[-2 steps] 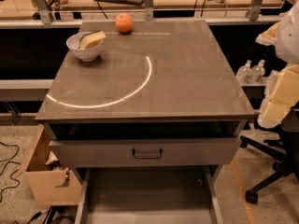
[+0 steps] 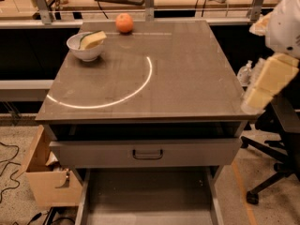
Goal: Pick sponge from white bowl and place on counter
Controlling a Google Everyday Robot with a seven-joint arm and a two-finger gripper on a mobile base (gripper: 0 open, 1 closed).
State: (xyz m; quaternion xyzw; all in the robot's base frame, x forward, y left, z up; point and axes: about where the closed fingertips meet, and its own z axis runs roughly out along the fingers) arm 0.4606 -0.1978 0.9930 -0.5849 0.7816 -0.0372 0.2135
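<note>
**Hand moves a little toward the desk, sponge not yet touched**

My hand (image 2: 268, 84) hangs outside the right edge of the desk (image 2: 187, 74), near the front right corner. Compared with a moment ago it has shifted a little up and toward the desk. The things on the desk have not moved. The hand is spread.

The sponge (image 2: 92, 39) lies tilted in the white bowl (image 2: 84, 54), with one end over the rim, close to the back left corner. The orange (image 2: 124, 22) stands near the bowl, at the back edge.

So I judge that the task is only at its beginning. The reach has started, but I must go across the whole desk, from front right to back left, before I am above the bowl. The middle of the desk seems to me a suitable place for putting the sponge down later.
</note>
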